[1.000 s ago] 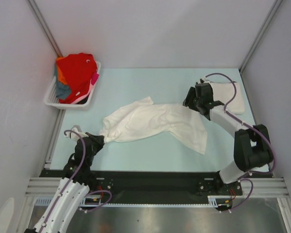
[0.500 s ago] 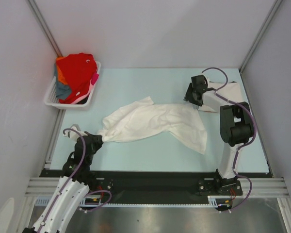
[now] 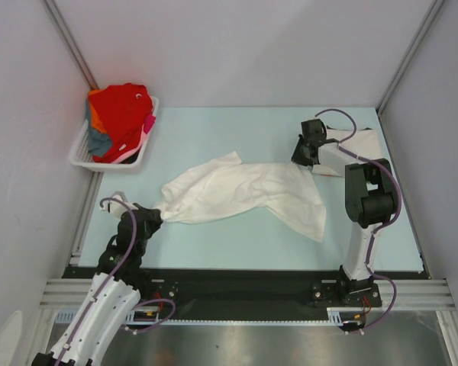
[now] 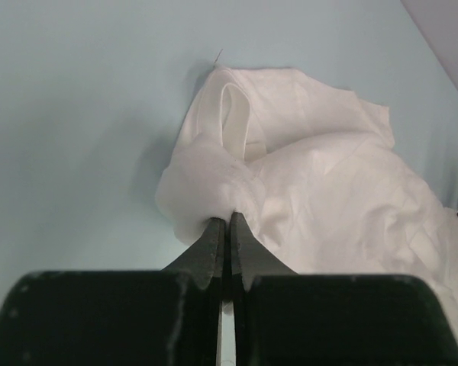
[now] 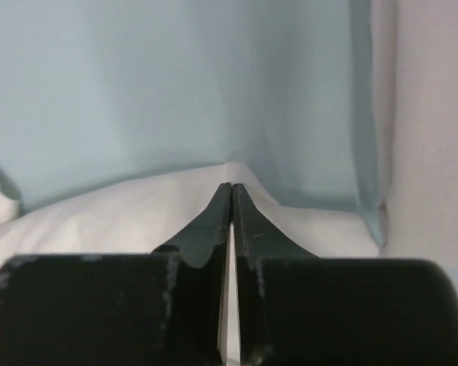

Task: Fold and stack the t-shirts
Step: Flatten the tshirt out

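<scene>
A: Off-white t-shirt (image 3: 240,194), where is it placed?

B: It is laid crumpled on the worktop (image 3: 237,130), to the right of the basket (image 3: 82,152) and nearer the arm bases than the basket is. It is stretched in a long band leading away from the basket.

A: Left gripper (image 3: 154,217)?

B: It is clamped on the shirt end closest to the basket. In the left wrist view the fingers are pressed together and cloth is bunched up at their tips.

A: Right gripper (image 3: 304,156)?

B: It is set at the shirt end farthest from the basket. In the right wrist view the fingers are drawn together and a small peak of white cloth is pinched at the tips, so it is logged as closed on the same shirt.

A: Other shirts?

B: A folded white t-shirt (image 3: 366,145) is seen farther still from the basket, beyond the right gripper, partly hidden by the right arm. Prints on it cannot be made out. Inside the basket a red t-shirt (image 3: 122,107) is heaped on top. Edges of an orange t-shirt (image 3: 94,120), a blue-grey t-shirt (image 3: 98,141) and a pink t-shirt (image 3: 148,122) are shown around it.
</scene>
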